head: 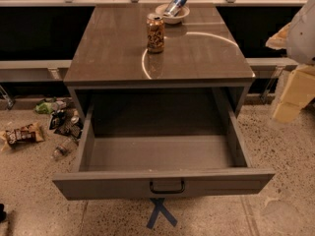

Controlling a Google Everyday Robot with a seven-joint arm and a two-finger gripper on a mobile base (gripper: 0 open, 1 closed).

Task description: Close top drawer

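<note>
Top drawer (98, 183) is pulled way out toward the camera, so you look straight down into it. The front panel has a little dark loop handle (167, 186) in the middle, with a blue tape cross (160, 213) on the floor just below. On the cabinet's surface (108, 53) there's an upright can (155, 32), and behind it a bowl (172, 14) with a second can (175, 4) lying in it. The tool (294, 90) is at the right edge, beside the cabinet and well apart from the drawer (its jaws are apart). Snack wrappers (22, 134) and a bottle (64, 149) lie on the floor at left.

The top drawer (98, 185) is dull metal, the cabinet top (197, 58) glossy; pincer (290, 95) at right edge matt plastic.
</note>
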